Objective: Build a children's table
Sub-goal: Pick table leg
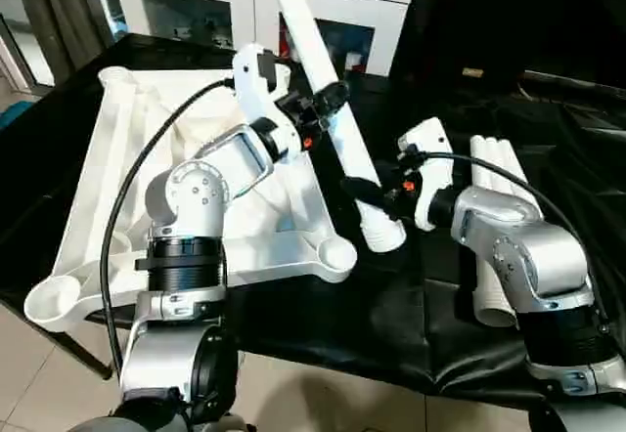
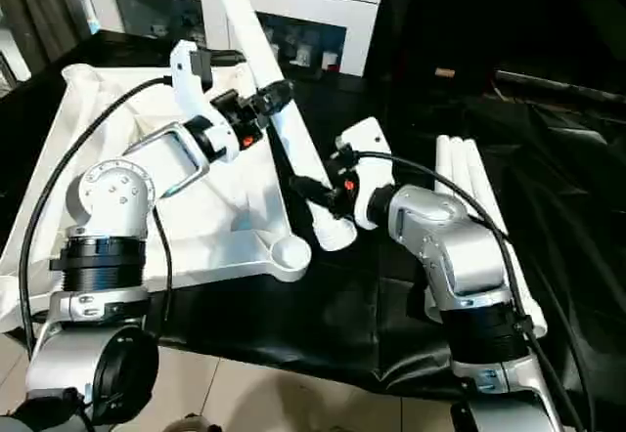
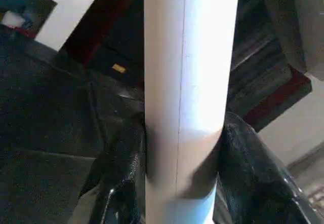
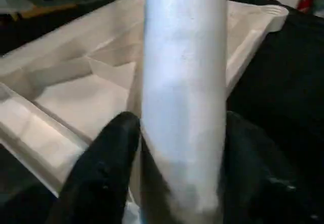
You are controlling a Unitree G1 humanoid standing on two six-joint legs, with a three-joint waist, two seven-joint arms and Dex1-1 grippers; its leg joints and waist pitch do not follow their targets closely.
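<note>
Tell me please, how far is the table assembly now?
Done: the tabletop lies upside down on the black cloth, ribs and corner sockets up. No leg stands in any visible socket, and the near socket is empty. In hand: both claws, left and right, grip one tilted leg, its lower end beside the near socket. Left: seat this leg, then the spare legs lying at the right.

Both head eyes look forward and down over the forearms at the black-draped desk (image 1: pixel 323 324); each wrist camera sits tight against the shared table leg (image 3: pixel 190 82).
</note>
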